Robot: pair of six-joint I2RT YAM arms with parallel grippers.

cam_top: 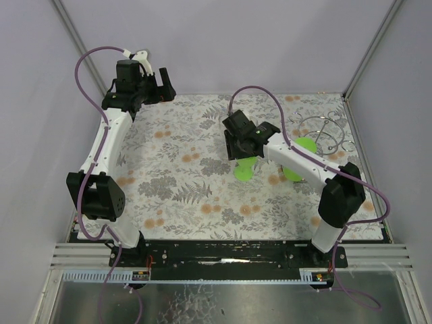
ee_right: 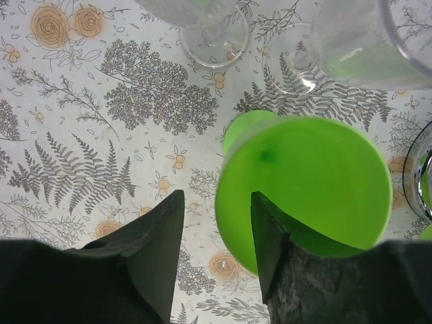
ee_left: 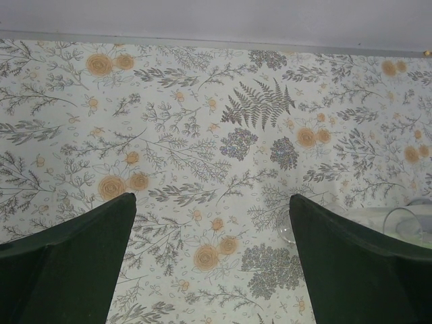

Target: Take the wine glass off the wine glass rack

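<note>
The silver wire wine glass rack (cam_top: pixel 322 131) stands at the far right of the table. My right gripper (cam_top: pixel 237 150) is left of it, over a green wine glass (cam_top: pixel 244 169). In the right wrist view the gripper (ee_right: pixel 216 196) is open. The green glass (ee_right: pixel 310 182) shows as a big blurred round disc close to the camera. Its left edge reaches into the gap beside the right finger (ee_right: pixel 270 236), and the left finger (ee_right: pixel 158 236) is apart from it. My left gripper (cam_top: pixel 162 84) is at the far left corner, wide open (ee_left: pixel 212 199) and empty.
More green glass parts (cam_top: pixel 295 172) lie under my right forearm near the rack. Clear glasses stand beyond the right gripper: a foot (ee_right: pixel 214 40), another foot (ee_right: pixel 290 67) and a bowl (ee_right: pixel 364 40). A clear glass (ee_left: pixel 405 223) shows at the right of the left wrist view. Grey walls enclose the flowered tablecloth (cam_top: pixel 182 175).
</note>
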